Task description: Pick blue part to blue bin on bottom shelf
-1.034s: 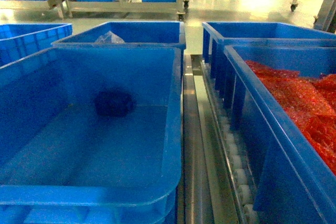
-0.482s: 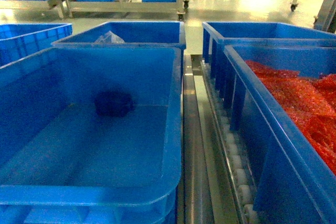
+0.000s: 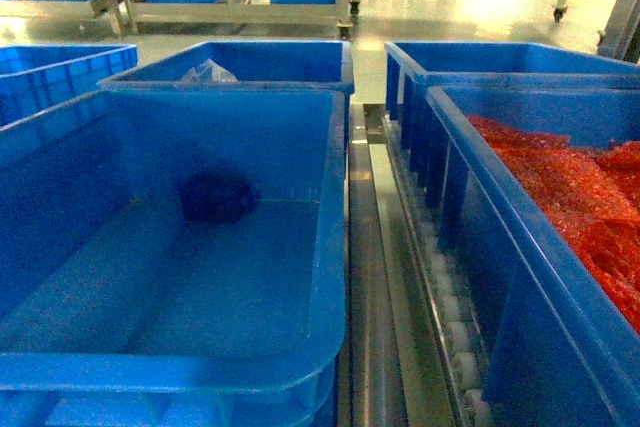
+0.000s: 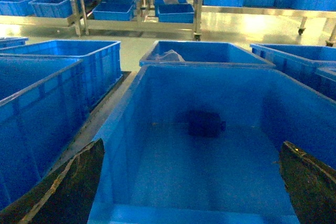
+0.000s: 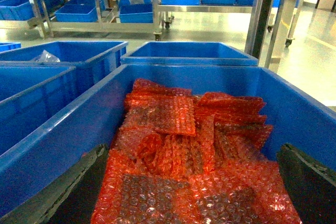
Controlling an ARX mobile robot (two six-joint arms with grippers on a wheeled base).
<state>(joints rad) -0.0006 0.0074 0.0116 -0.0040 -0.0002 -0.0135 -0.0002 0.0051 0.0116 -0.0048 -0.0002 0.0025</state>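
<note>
Head view shows the blue part [image 3: 216, 196] lying inside the blue bin [image 3: 330, 247] near its far wall, while both grippers' fingers [image 4: 63, 187] hang spread, empty.

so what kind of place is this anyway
Probably a factory or warehouse parts-sorting area. Many alike blue crates, such as the blue bin holding one blue part, sit on roller tracks, and wheeled steel racks carry more crates across a shiny floor.
</note>
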